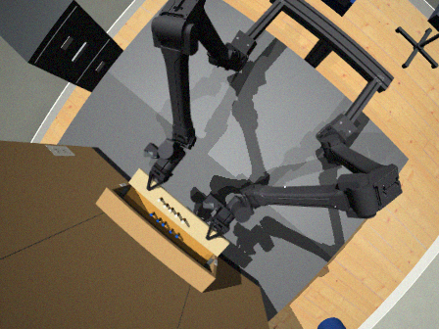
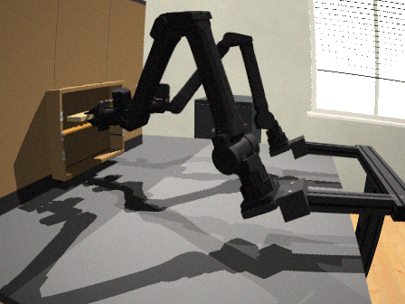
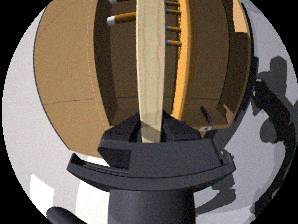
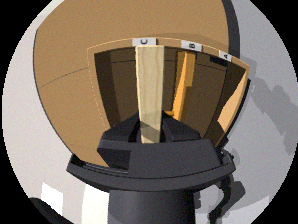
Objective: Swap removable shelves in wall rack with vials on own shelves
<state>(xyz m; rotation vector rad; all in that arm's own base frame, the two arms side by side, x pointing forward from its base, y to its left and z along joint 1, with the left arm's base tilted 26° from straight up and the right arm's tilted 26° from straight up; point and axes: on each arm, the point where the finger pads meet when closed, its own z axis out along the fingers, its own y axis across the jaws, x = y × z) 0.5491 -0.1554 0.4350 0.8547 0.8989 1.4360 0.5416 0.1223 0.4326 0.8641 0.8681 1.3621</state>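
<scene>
Your left tool (image 1: 212, 235) (image 2: 94, 118) (image 3: 151, 111) and right tool (image 1: 151, 186) (image 4: 150, 112) both grasping the pale wooden shelf (image 1: 197, 235) (image 2: 78, 118) (image 3: 150, 65) (image 4: 150, 85), white-capped vials (image 3: 120, 20) aboard, wholly outside your brown wooden wall rack (image 1: 157, 240) (image 2: 56, 136) (image 3: 102, 60) (image 4: 117, 46), orange wooden shelf (image 2: 79, 130) (image 3: 183, 75) (image 4: 180, 90) lower inside.

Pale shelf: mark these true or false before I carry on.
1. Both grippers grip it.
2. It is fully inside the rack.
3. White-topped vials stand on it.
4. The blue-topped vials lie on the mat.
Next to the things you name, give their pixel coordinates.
1. True: left gripper (image 1: 211, 236) (image 2: 92, 118) (image 3: 151, 125) and right gripper (image 1: 150, 187) (image 4: 150, 112) hold the pale shelf (image 1: 196, 229) (image 2: 77, 118) (image 3: 151, 65) (image 4: 150, 90).
2. False: it is wholly outside the rack (image 1: 157, 240) (image 2: 56, 136) (image 3: 102, 60) (image 4: 104, 80).
3. True: white-topped vials (image 1: 172, 211) (image 3: 122, 19) are upright there.
4. False: blue-topped vials (image 1: 167, 226) (image 3: 174, 28) stand on the orange shelf (image 1: 193, 246) (image 2: 77, 130) (image 3: 184, 55) (image 4: 182, 85).
</scene>
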